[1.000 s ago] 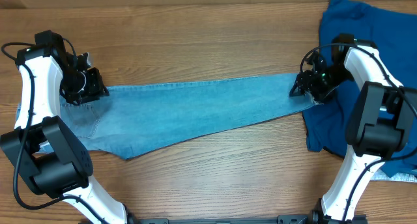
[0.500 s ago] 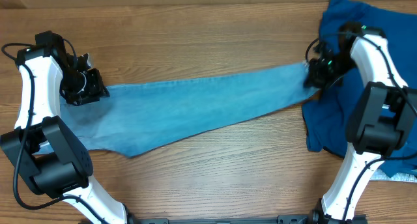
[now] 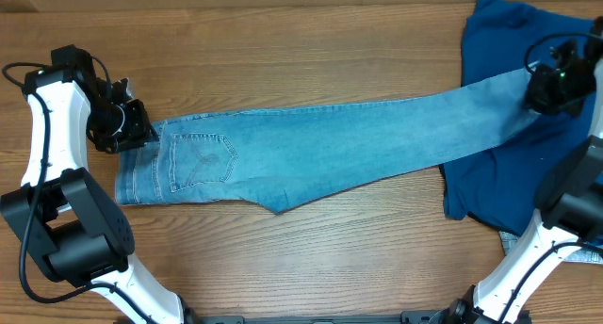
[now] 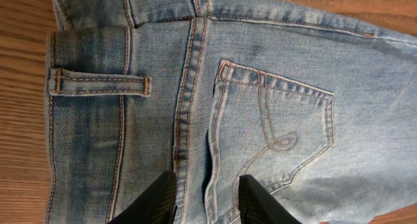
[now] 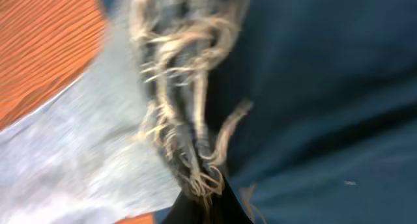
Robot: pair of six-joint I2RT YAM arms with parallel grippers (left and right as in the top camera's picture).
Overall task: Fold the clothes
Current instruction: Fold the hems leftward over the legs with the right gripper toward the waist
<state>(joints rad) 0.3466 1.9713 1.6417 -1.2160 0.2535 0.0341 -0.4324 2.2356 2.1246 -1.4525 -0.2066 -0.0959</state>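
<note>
Overhead: jeans (image 3: 320, 140) are stretched out flat across the bench (image 3: 311, 51). The waist is at left-centre of frame and the legs run right, rising slightly to the upper right. Only one leg's width shows, so I can't tell if the second leg is stacked underneath. Back side is up, with the stitched back pocket (image 3: 203, 159) near the waist end. The lower edge of the denim comes to a small point at about lower-centre.

Left gripper (image 3: 132, 131) is at the top corner of the waistband, on the left edge of frame. In the left wrist view its fingers (image 4: 159, 198) are partly apart at the bottom, with denim and a stitched seam filling the gap. I read that as open above the jeans at the waist, holding nothing. That view also shows a belt loop (image 4: 98, 85) at upper left, the pocket right of centre, and bare wood down the left edge.

Right gripper (image 3: 546, 89) is at the upper right of the overhead, closed on the leg end. The right wrist view is blurred, but the frayed hem (image 5: 189, 120) runs down into the closed tip at bottom centre.

The last stretch of leg lies over a dark blue garment (image 3: 499, 187) spread on the right side of the bench. The gripper and hem sit above that fabric, not above wood. The garment is touching the jeans only under that leg end.
</note>
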